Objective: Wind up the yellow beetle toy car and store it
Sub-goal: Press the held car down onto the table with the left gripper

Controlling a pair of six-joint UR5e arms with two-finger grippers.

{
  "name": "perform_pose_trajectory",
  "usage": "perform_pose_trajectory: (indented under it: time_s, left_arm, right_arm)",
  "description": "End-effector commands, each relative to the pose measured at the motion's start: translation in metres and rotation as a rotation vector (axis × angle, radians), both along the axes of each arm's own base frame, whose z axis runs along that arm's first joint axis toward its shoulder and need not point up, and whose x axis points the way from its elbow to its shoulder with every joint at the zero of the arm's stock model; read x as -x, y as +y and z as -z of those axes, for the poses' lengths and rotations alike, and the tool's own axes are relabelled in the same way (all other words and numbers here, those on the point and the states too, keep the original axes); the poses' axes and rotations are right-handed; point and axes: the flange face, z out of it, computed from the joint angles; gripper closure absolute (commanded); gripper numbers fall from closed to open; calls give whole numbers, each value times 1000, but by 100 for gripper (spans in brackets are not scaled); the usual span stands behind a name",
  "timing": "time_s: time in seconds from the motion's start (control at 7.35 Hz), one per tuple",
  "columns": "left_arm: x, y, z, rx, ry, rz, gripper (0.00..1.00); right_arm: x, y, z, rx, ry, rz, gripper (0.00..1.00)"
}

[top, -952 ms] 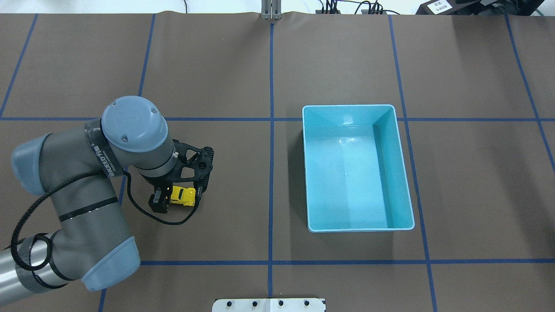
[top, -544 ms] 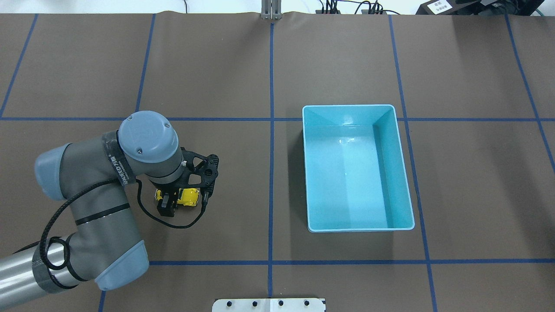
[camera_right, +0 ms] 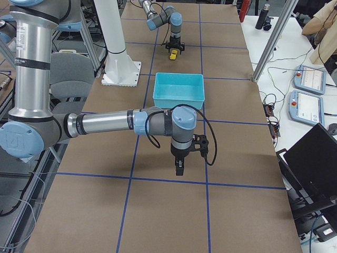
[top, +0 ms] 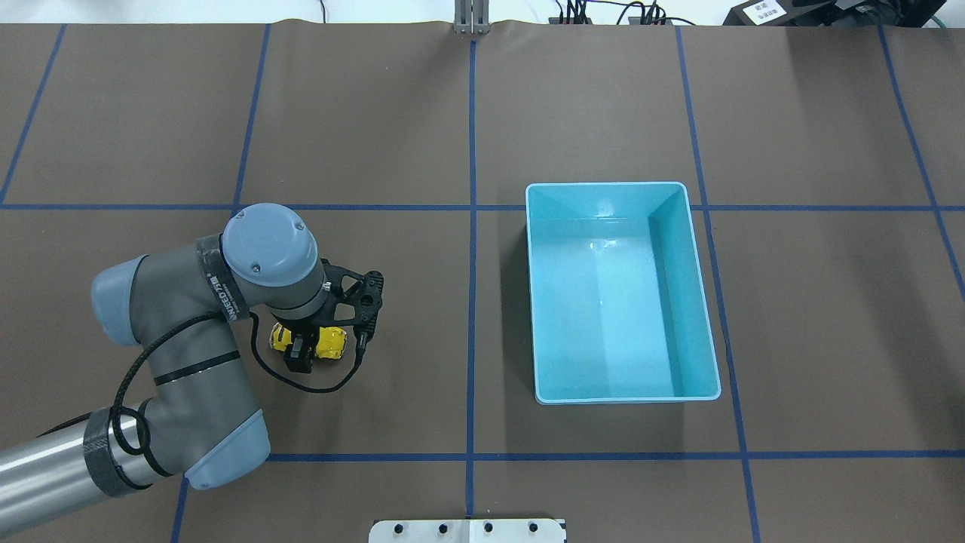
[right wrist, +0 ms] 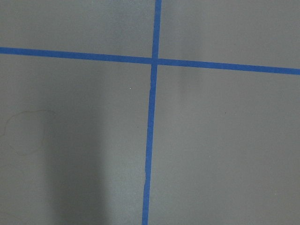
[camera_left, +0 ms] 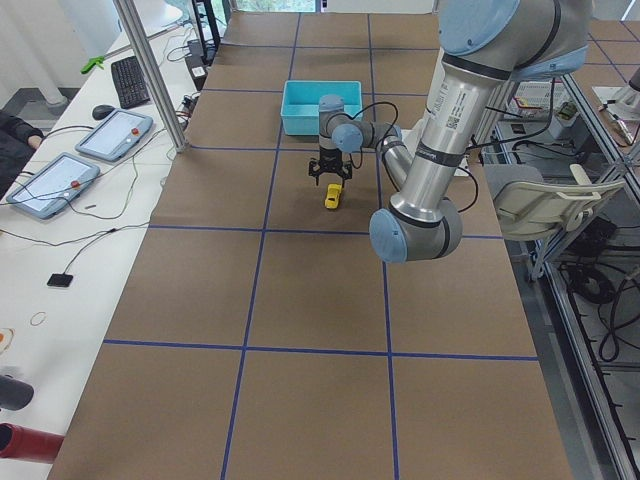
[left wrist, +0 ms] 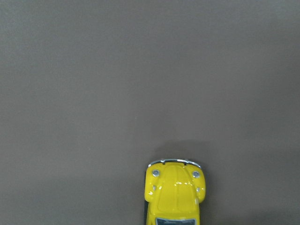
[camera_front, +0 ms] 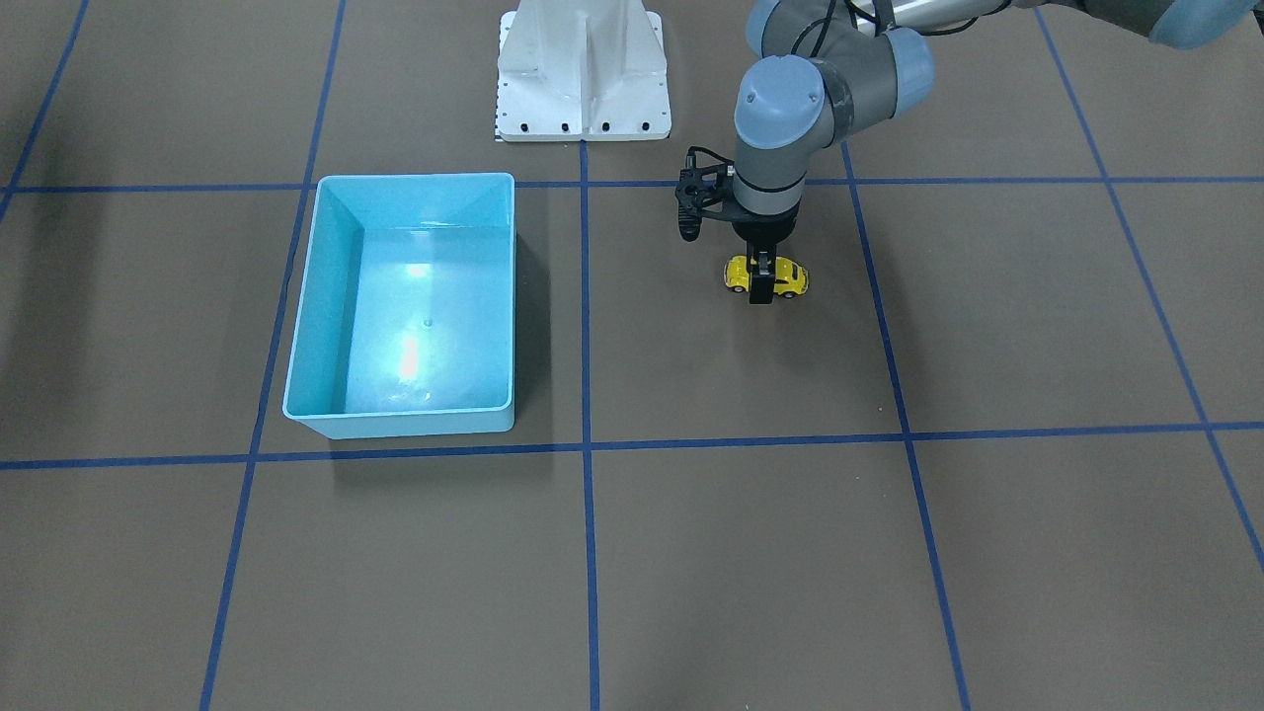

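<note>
1. I found the car (top: 324,343) on the table mat, wheels down, in the left half, well apart from the bin (top: 700,302).
2. The left gripper (camera_front: 762,279) stood vertical over the car's middle, its fingers straddling the body. They were open, not closed on the car's sides.
3. The car's long axis ran across the table, towards the bin, and the fingers crossed it at right angles. The left wrist view showed only the bonnet (left wrist: 174,192) at the bottom edge.
4. The right gripper (camera_right: 179,166) hung over bare mat, far from the car; it showed only in a side view, so I could not tell its finger state.
5. Judgement: the left arm was far nearer; a wind-up drag should follow the long axis.
</note>
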Motion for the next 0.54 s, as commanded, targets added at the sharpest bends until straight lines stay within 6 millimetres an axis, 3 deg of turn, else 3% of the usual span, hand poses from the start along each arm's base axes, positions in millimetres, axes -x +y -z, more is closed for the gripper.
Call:
perform_pose_trajectory:
  time_s: [0.0, 0.41]
  left_arm:
    - [-6, -2, -6, 1, -1, -1, 0]
    - [-5, -1, -5, -14, 29, 1, 1]
  right_arm:
    - [0, 0, 0, 0, 0, 0, 0]
    - [0, -1, 2, -5, 0, 0, 0]
